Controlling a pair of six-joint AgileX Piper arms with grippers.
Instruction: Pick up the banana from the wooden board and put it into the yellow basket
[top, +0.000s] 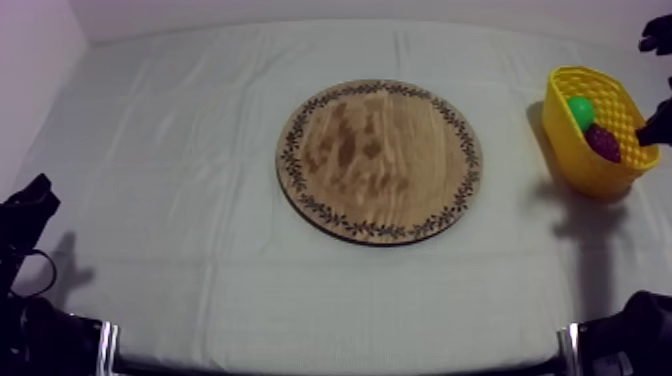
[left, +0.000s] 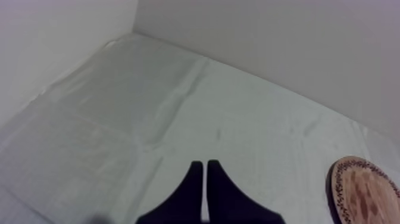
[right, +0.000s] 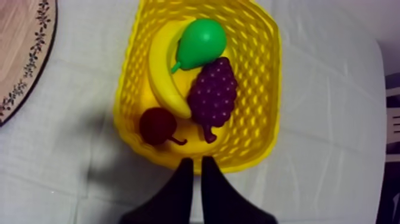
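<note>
Already the banana (right: 158, 67) lies in the yellow basket (right: 262, 77) just ahead of the right gripper (right: 197, 161), closed narrow and empty; it should, I judge, rise straight up, clear of the rim.

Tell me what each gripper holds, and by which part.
Nothing: left gripper and right gripper are shut on nothing; the banana lies in the basket.

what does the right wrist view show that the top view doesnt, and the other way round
Right wrist view: the curved yellow banana and small red fruit lying in the yellow lattice basket, with the right gripper shut near its rim. Top view: the whole round wooden board, bare. Both: the basket, green pear and purple grapes.
</note>
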